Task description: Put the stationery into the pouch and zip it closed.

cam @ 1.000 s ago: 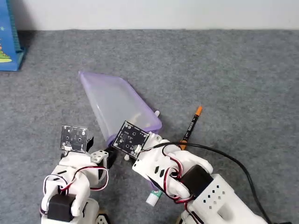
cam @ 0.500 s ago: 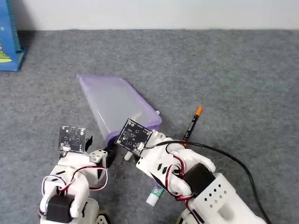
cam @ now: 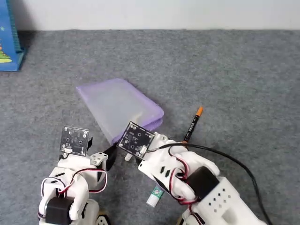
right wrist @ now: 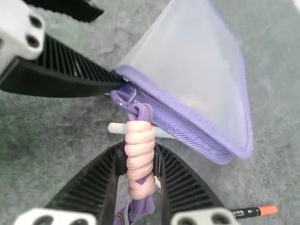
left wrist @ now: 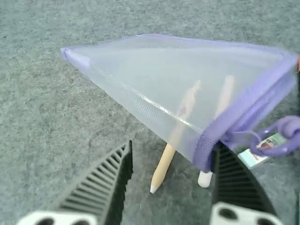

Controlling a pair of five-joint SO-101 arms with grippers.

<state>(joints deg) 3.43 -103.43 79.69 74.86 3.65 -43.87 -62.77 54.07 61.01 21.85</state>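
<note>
Right wrist view: right gripper (right wrist: 139, 152) pinches the pull (right wrist: 139, 133); the zip edge of the pouch (right wrist: 197, 79) runs toward lower right. Left gripper (left wrist: 172, 149) gapes wide, seemingly bracing the corner.

Soft, even light fell from above on the grey bench (cam: 234, 70), bright and diffuse. In the high view, shadows were faint and soft-edged; the orange-capped marker (cam: 192, 124) threw only a thin one beside it. The far left corner by the blue box (cam: 7, 42) lay darker, while the white wall (cam: 164, 14) was the brightest area. In the left wrist view, light passed through the translucent pouch (left wrist: 164, 79) and left a pale shadow beneath it. The left pincer (left wrist: 172, 154), with its spread ribbed fingers (left wrist: 110, 180), looked dark against the bench. In the right wrist view, the pink pull cord (right wrist: 139, 136), pinched in the right pincer (right wrist: 138, 154), was evenly lit and matt.
</note>
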